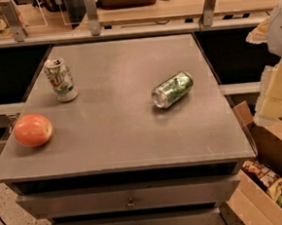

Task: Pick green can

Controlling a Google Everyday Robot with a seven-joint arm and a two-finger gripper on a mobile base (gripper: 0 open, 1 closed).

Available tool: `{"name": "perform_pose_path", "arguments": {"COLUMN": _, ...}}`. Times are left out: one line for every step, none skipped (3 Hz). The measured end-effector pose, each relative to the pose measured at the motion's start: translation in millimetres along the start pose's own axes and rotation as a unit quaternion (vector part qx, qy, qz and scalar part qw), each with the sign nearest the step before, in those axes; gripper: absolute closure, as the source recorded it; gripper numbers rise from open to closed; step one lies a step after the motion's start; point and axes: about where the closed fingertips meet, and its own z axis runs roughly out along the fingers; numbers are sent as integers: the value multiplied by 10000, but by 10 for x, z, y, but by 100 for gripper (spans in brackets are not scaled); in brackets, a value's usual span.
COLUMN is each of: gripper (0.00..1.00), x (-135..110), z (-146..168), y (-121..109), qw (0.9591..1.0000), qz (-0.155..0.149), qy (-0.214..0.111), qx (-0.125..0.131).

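The green can [173, 89] lies on its side on the grey table [123, 135], right of the middle, its silver end facing front left. It is dark green with a pale mottled pattern. My gripper [274, 87] shows as a pale, blurred shape at the right edge of the view, beyond the table's right side and well apart from the can. Nothing is seen held in it.
A mostly white can [60, 79] with a green-and-red logo stands upright at the table's back left. A red-orange apple [32, 130] lies near the left edge. An open cardboard box [271, 182] with snack packs sits on the floor, front right. A railing runs behind the table.
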Motion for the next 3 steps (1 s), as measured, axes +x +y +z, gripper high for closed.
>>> {"name": "perform_pose_path", "arguments": {"gripper": 0, "x": 0, "z": 0, "y": 0, "qw": 10000, "qz": 0, "qy": 0, "qx": 1}}
{"name": "perform_pose_path", "arguments": {"gripper": 0, "x": -76, "z": 18, "y": -4, "qw": 9998, "qz": -150, "qy": 26, "qx": 84}}
{"name": "perform_pose_path", "arguments": {"gripper": 0, "x": -191, "z": 214, "y": -156, "qw": 9986, "qz": -483, "qy": 201, "qx": 22}}
